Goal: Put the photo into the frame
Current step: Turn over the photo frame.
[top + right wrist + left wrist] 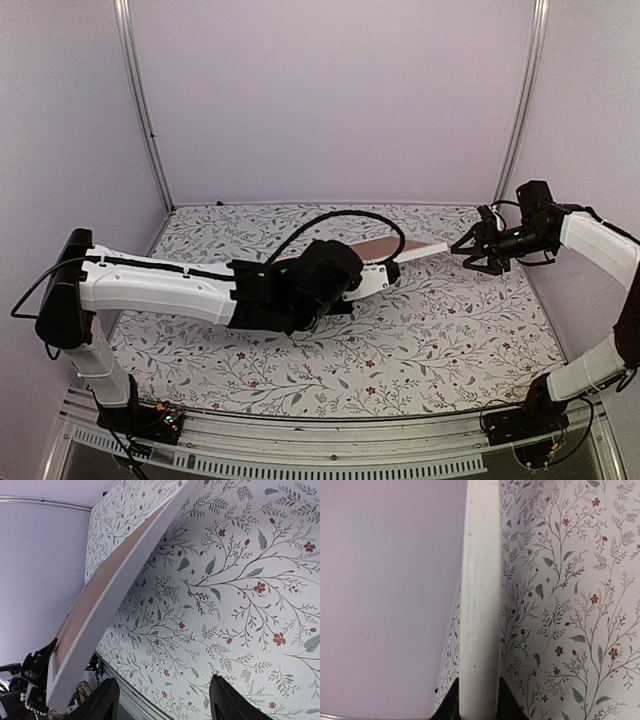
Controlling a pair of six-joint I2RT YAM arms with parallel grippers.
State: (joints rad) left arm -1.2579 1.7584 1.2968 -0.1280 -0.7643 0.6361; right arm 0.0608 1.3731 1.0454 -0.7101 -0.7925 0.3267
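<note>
Left hand (479,709): clamped on the frame (480,605), with the 2 dark fingertips (451,706) pressing either side of its narrow white rail.
Right hand (476,254): jaws spread and holding nothing. It hovers just beside the frame's far corner and appears not to touch it.
Frame position: lifted off the desk (450,340) and tilted between the 2 arms, nearly edge-on from above.
Backing panel (97,592): matte brown hardboard set within the frame's rear face.
Photo: not visible in any view. Whether it sits under the backing cannot be told.
Materials: the rail is smooth white paint with a few small specks, and it is thin, long and straight-edged. The desk wears a pale cloth printed with grey sprigs and red flowers.
Risk 1: 1 pinch on a narrow rail carries a wide, flat panel. It would likely pivot or slip in that grip if the arm swings fast.
Risk 2: nothing visible secures the backing. More tilt could let it slide out, along with any sheet beneath it.
Risk 3: if the right hand closes off-line, it would push the corner rather than catch it. That would twist the frame against the left fingertips.
</note>
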